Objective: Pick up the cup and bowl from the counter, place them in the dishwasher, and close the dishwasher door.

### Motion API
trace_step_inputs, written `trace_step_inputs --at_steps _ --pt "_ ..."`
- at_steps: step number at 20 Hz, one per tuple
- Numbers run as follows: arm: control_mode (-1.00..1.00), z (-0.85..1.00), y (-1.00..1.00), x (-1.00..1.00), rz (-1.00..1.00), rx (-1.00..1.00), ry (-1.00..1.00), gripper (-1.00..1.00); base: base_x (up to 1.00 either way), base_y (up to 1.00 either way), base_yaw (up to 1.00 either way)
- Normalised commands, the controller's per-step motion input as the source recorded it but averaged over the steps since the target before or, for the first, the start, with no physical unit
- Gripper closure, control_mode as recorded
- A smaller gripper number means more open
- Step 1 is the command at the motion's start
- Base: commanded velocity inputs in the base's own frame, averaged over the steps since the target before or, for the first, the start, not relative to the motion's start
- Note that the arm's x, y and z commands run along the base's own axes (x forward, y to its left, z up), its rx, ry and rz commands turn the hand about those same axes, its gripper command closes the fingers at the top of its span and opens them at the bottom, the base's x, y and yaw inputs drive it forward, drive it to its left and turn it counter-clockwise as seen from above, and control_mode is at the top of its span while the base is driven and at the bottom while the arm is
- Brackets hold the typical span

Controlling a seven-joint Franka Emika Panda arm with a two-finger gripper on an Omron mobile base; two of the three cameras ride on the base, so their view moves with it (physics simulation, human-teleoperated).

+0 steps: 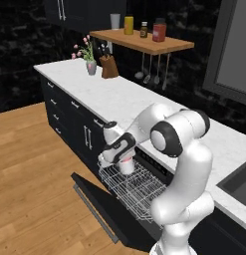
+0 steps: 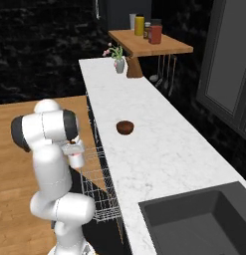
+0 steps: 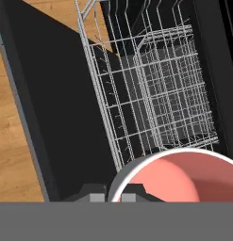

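Left base view: gripper [image 1: 123, 155] clenched on cup [image 1: 126, 165], held upright above wire rack [image 1: 137, 191] of dishwasher; dishwasher door [image 1: 107, 209] dropped open. Risk: release from height, cup tips on wires.

Right base view: bowl [image 2: 125, 127] alone on counter [image 2: 159, 149], well apart from arm.

Hand view: cup's coral mouth [image 3: 184, 183] near rack's edge; off-centre drop could land on door.
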Motion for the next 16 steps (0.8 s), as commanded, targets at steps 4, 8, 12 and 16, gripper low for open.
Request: trace_step_inputs --at_steps 4,8,12,16 --pt "-1.0 -0.48 0.43 0.48 -0.11 -0.13 0.0 1.0 0.0 0.0 0.0" --pt "-1.0 -0.37 0.17 0.5 -0.15 -0.14 0.0 1.0 0.0 0.0 0.0" --pt "-1.0 -0.33 0.0 0.51 -0.16 -0.1 0.0 1.0 0.0 0.0 0.0" --pt "-1.0 -0.3 -0.06 0.58 -0.15 -0.04 0.0 1.0 0.0 0.0 0.0"
